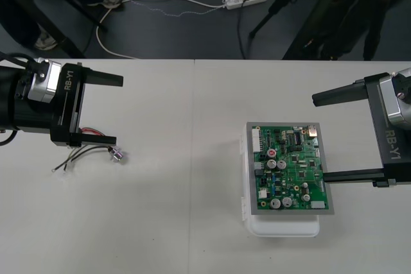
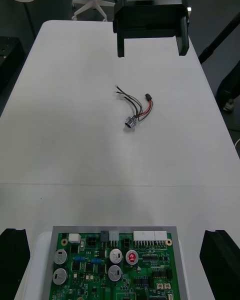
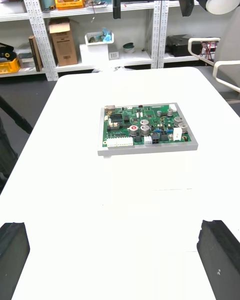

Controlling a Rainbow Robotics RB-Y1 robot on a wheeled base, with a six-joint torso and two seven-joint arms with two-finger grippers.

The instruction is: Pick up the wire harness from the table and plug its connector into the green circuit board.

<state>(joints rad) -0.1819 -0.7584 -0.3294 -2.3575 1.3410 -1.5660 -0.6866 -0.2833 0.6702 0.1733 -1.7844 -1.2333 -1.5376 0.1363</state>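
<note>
The pale counter [image 1: 192,190] carries the green circuit board [image 1: 290,168] on its white base [image 1: 286,226], toward the robot's right. The right hand [image 1: 319,137] stands beside the board with its fingers spread wide, holding nothing; its nearer fingertip overlaps the board's edge. At the opposite side the left hand [image 1: 119,110] is also wide open and empty. The wire harness [image 1: 90,149] lies loose on the counter just by the left hand's nearer finger, untouched, well apart from the board, its metal socket [image 1: 117,153] just past that fingertip and its black plug [image 2: 148,96] toward the left hand.
</note>
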